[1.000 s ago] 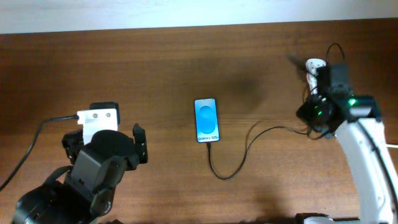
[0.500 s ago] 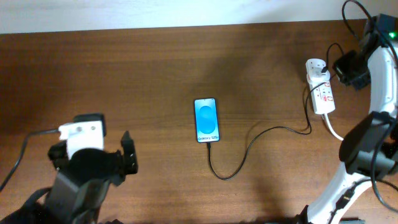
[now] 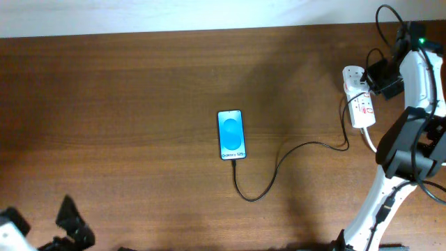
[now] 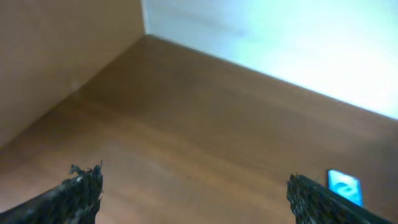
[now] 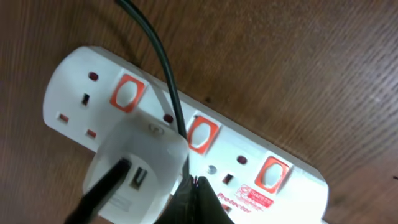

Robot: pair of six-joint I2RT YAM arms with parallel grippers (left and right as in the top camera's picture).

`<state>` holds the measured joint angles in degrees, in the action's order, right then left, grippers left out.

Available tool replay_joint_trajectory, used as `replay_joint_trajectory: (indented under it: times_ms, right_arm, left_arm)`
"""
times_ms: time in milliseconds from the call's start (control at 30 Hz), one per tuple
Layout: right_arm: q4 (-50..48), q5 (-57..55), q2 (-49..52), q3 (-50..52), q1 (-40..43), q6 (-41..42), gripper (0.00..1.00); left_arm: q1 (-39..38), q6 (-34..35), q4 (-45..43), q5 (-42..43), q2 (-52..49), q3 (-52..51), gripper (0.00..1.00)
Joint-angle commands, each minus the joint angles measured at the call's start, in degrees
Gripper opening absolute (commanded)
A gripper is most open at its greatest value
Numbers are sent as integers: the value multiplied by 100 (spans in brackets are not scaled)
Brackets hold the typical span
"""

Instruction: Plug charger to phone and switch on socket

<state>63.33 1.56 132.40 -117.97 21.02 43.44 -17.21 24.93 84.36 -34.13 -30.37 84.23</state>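
The phone lies screen up at the table's middle, its blue screen lit. The black charger runs from the phone's near end in a loop to the white socket at the far right. My right gripper is at the socket. In the right wrist view it is shut, its tips over the socket just below the middle red switch, beside the white adapter and charger. My left gripper is open and empty at the near left corner; in its wrist view the phone shows far right.
The socket's thick white cord runs toward the right arm's base. A pale wall borders the table's far edge. Two more red switches flank the middle one.
My left arm has pulled back to the near left corner. My right arm has swung from beside the charger up to the socket and is still moving in over it.
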Motion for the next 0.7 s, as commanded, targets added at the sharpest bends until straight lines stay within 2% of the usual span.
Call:
replay_joint_trajectory:
  times_ms: [0,67,400,667]
  right_arm:
    - [-33,39,96,-133,7,61,4]
    - [-55,39,181,-133,2,61,4]
    - [-317,122,345,-118,-28,61,4]
    - [-114,208,820,-118,-374,35,4]
  left_arm:
    - [267,50,697,-61,197,-9,99]
    - [310,50,1222,-61,247,-9,99]
    - [319,31,1233,-61,304,-17,99]
    - [319,31,1235,-61,304,-17,99]
